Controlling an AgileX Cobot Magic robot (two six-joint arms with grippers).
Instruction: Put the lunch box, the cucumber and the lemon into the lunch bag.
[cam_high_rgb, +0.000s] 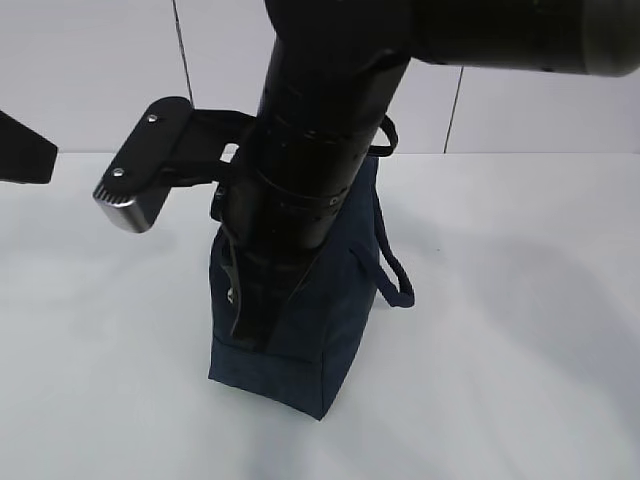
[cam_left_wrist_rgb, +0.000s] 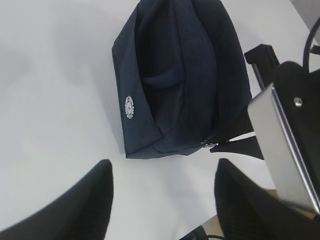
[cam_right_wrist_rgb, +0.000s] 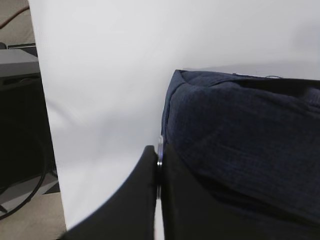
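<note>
Left gripper (cam_left_wrist_rgb: 162, 192): jaws spread wide, nothing between them, hovering off to the side of bag (cam_left_wrist_rgb: 180, 75). Bag: dark navy woven fabric, boxy, upright on white matte table (cam_left_wrist_rgb: 55, 100); small round white emblem (cam_left_wrist_rgb: 129, 107) on side, lettering unreadable. Right gripper (cam_right_wrist_rgb: 159, 172): black fingers (cam_right_wrist_rgb: 137, 195) closed against a thin silver piece at bag's corner edge, apparently the zipper pull (cam_right_wrist_rgb: 160, 150).
</note>
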